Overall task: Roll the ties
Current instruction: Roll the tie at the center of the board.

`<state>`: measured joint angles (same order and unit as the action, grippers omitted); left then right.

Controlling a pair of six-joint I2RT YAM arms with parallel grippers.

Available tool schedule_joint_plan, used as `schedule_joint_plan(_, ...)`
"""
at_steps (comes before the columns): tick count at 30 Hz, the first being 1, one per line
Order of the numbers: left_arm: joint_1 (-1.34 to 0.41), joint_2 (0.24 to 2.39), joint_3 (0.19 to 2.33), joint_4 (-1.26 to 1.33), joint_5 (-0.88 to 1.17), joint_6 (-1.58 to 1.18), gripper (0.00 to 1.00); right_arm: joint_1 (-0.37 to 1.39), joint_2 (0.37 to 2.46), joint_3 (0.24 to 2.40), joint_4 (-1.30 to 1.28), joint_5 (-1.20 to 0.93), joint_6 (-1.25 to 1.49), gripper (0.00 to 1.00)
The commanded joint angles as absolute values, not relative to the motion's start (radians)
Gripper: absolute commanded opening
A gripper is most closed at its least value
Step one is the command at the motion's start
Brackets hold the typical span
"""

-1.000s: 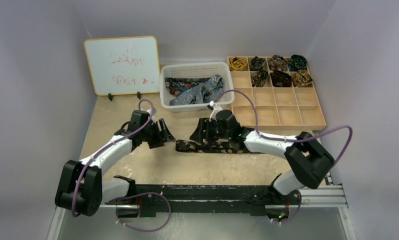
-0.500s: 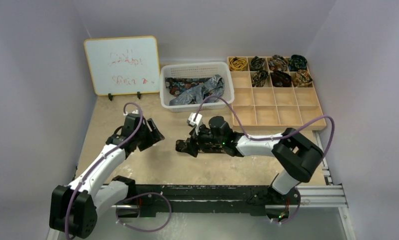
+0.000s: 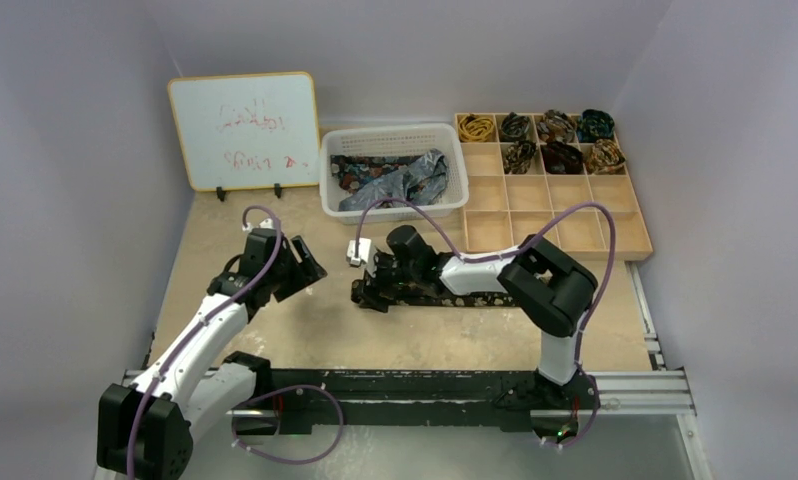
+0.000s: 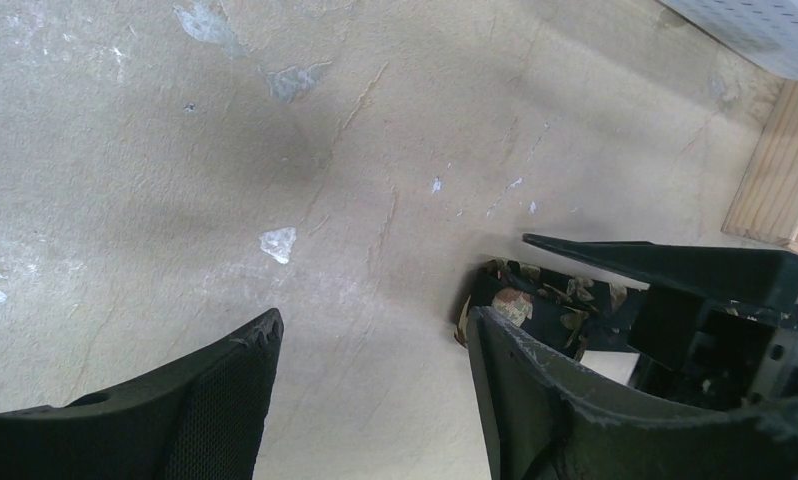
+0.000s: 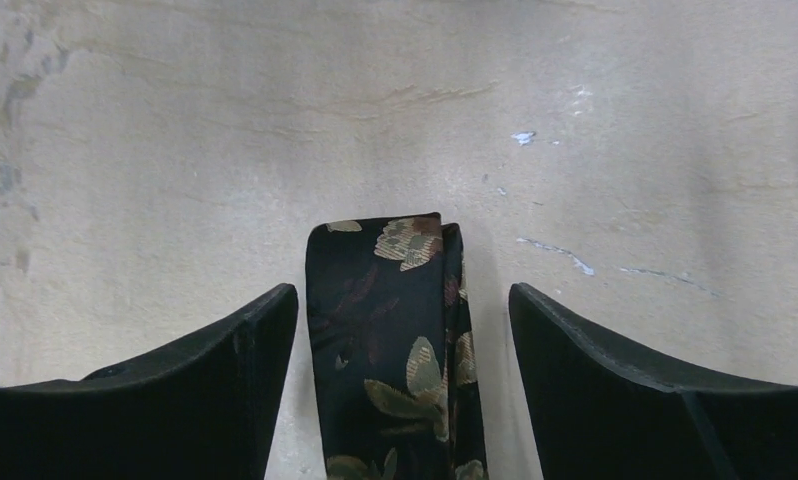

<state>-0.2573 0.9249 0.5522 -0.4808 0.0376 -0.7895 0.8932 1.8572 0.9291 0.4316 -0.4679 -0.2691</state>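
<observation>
A dark tie with gold-brown leaf motifs [image 3: 445,298] lies flat on the table, running left to right. My right gripper [image 3: 367,292] is open at the tie's left end. In the right wrist view the tie's end [image 5: 385,340] lies between the spread fingers of my right gripper [image 5: 403,296], touching neither. My left gripper [image 3: 310,268] is open and empty, to the left of the tie. In the left wrist view my left gripper [image 4: 375,320] hangs over bare table, and the tie's end [image 4: 535,300] shows just past its right finger.
A white basket [image 3: 390,131] holding several loose ties [image 3: 390,180] stands at the back centre. A wooden compartment tray [image 3: 560,232] at the back right holds several rolled ties [image 3: 560,140] in its far rows. A whiteboard [image 3: 243,130] stands at the back left.
My right gripper has moved left along the tie and down to its left end. My left gripper has drawn back a little to the left. The tie has stayed flat.
</observation>
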Motion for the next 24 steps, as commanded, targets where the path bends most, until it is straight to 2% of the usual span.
schedule_joint_plan(1,-0.252,0.929,0.57,-0.462,0.042,-0.767,0.66,0.904,1.899,0.995,0.351,-0.513,-0.338,0.75)
schedule_joint_plan(4,-0.252,0.939,0.573,-0.467,0.043,-0.769,0.66,0.907,1.932,1.019,0.296,-0.511,-0.365,0.68)
schedule_joint_plan(10,-0.252,0.958,0.573,-0.468,0.051,-0.766,0.65,0.924,1.93,1.017,0.258,-0.525,-0.41,0.43)
schedule_joint_plan(12,-0.252,0.957,0.571,-0.476,0.047,-0.763,0.65,0.932,1.935,1.015,0.255,-0.533,-0.4,0.4)
schedule_joint_plan(13,-0.252,0.956,0.57,-0.481,0.044,-0.766,0.65,0.937,1.939,1.017,0.244,-0.542,-0.404,0.35)
schedule_joint_plan(20,-0.252,0.94,0.563,-0.481,0.05,-0.777,0.65,0.977,1.962,1.048,0.225,-0.526,-0.392,0.33)
schedule_joint_plan(24,-0.252,0.937,0.581,-0.513,0.015,-0.791,0.64,1.011,1.987,1.084,0.244,-0.509,-0.338,0.35)
